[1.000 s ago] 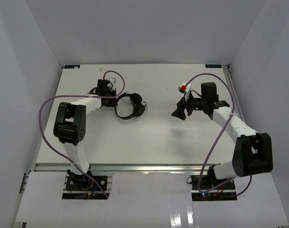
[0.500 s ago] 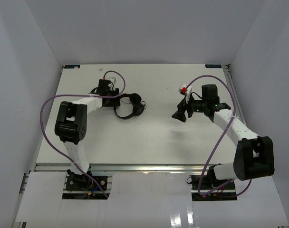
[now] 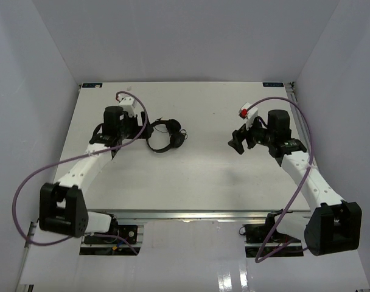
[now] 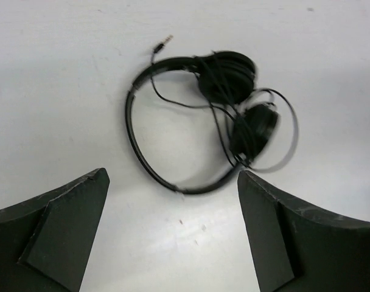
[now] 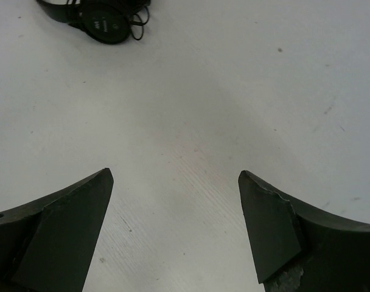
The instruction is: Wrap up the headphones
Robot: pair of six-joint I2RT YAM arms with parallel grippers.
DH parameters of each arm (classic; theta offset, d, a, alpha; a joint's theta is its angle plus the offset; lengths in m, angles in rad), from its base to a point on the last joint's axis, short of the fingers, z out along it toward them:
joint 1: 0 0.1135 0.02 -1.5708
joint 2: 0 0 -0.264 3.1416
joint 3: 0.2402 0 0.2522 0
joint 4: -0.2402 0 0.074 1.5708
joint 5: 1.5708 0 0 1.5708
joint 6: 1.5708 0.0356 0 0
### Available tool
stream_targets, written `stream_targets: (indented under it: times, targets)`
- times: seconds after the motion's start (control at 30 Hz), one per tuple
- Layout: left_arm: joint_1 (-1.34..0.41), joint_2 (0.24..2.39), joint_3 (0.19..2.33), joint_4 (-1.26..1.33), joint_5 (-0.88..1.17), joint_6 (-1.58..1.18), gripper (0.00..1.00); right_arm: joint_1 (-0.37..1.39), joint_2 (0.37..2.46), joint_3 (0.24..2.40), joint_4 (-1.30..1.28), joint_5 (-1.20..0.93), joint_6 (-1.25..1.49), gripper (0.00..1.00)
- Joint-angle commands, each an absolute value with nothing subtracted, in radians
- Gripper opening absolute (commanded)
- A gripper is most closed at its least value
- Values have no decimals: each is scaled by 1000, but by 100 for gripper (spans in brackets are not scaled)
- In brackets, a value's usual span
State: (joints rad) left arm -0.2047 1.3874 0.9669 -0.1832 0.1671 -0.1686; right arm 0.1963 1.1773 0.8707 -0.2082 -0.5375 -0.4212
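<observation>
The black headphones [image 3: 165, 135] lie flat on the white table [image 3: 203, 176], left of centre. In the left wrist view their thin headband [image 4: 134, 143] curves to the left and the two ear cups [image 4: 228, 75] sit close together, with the thin cord looped around them and its plug [image 4: 164, 42] lying free. My left gripper [image 3: 141, 129] is open just left of the headband and holds nothing [image 4: 173, 175]. My right gripper [image 3: 237, 141] is open over bare table well to the right [image 5: 176, 173]. Only one ear cup [image 5: 103, 22] shows at the top edge of its view.
Purple cables [image 3: 33, 182] loop out from both arms along the table's left and right sides. White walls enclose the table on three sides. The arm bases [image 3: 106, 234] stand at the near edge.
My left gripper opened and rose beside the headphones; its arm swung outward. My right gripper opened a little wider and shifted slightly right.
</observation>
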Motion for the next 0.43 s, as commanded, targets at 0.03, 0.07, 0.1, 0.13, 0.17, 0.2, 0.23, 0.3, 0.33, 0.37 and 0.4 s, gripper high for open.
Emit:
stream_targets:
  times: [0.03, 0.07, 0.1, 0.13, 0.17, 0.2, 0.23, 0.3, 0.33, 0.37, 0.4]
  targets:
    - [-196, 959, 761, -73, 381, -225, 98, 184, 1058, 871, -190, -278, -241, 90]
    - [-193, 906, 724, -56, 423, -247, 98, 183, 1041, 869, -192, -269, -220, 90]
    - [-192, 885, 691, -39, 458, -267, 98, 182, 1023, 866, -193, -250, -204, 90]
    - [-192, 774, 644, -19, 497, -302, 98, 181, 999, 861, -192, -216, -177, 90]
    - [-192, 740, 618, -9, 532, -319, 98, 181, 986, 856, -187, -198, -164, 90]
    - [-190, 712, 582, 6, 579, -346, 98, 181, 974, 853, -180, -166, -138, 90]
    - [-190, 681, 564, 11, 587, -369, 98, 181, 955, 846, -173, -131, -126, 90]
    - [-192, 633, 535, 13, 596, -402, 98, 181, 931, 832, -166, -67, -114, 90]
    - [-191, 604, 517, 11, 593, -414, 98, 181, 919, 821, -168, -45, -122, 90]
    - [-190, 570, 496, 7, 583, -426, 98, 181, 904, 808, -167, -48, -142, 90]
    - [-190, 545, 484, 6, 574, -429, 98, 181, 892, 797, -161, -58, -155, 90]
